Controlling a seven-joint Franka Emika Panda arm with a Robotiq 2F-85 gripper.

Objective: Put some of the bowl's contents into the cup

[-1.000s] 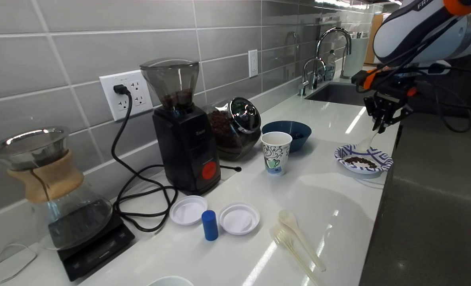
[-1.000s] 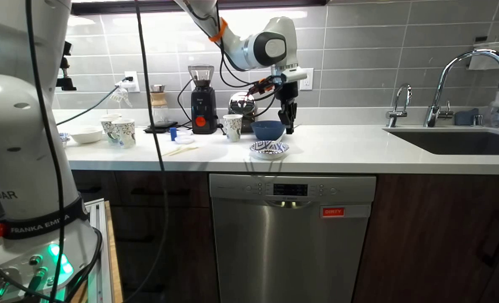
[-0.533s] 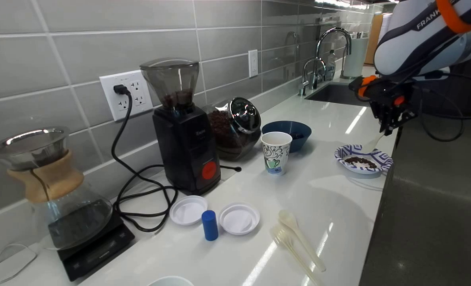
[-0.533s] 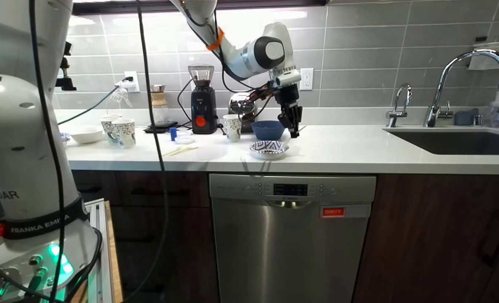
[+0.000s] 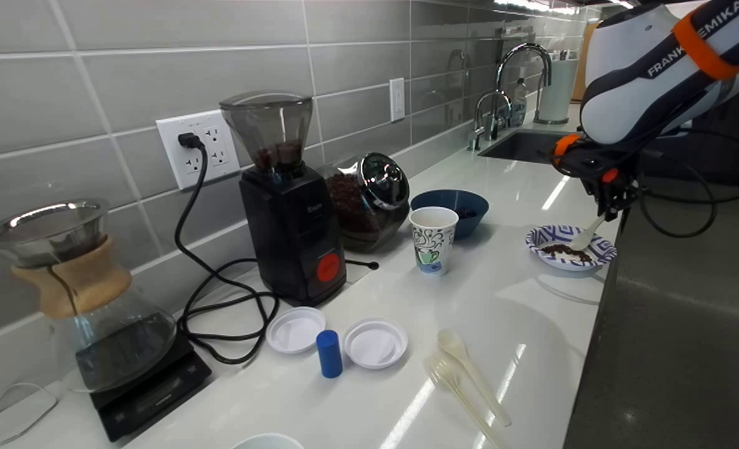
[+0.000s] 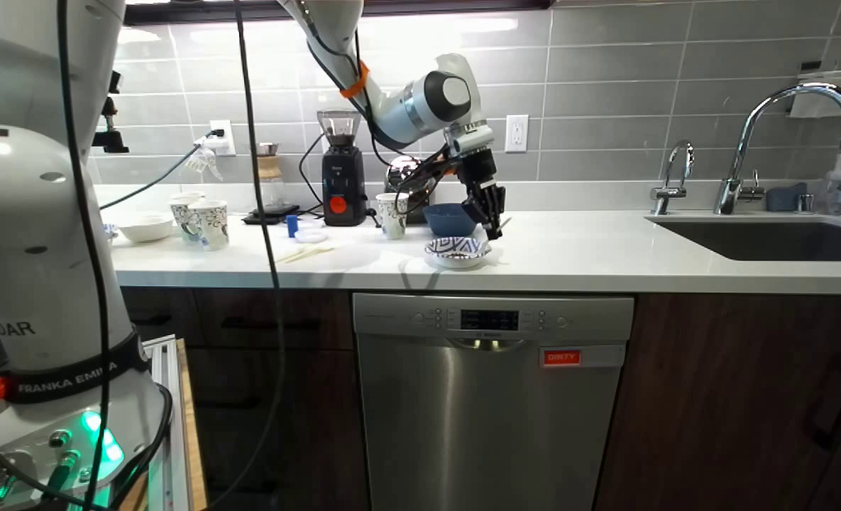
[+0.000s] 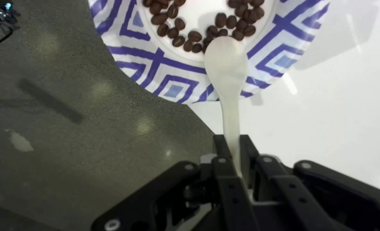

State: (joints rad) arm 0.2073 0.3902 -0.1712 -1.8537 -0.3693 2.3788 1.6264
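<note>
In the wrist view I see the hand [image 7: 234, 142] pinching a spoon [image 7: 227, 70] that points lengthwise over the bowl [image 7: 173, 77] at its beans [image 7: 194, 36]; in both exterior views the bowl sits on the worktop [image 5: 512, 299], below the hand, towards the cup [image 5: 431, 243].

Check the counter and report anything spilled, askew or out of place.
The patterned bowl sits close to the edge of the counter, which looks risky: scooping with the spoon might push it over. No spill shows.
</note>
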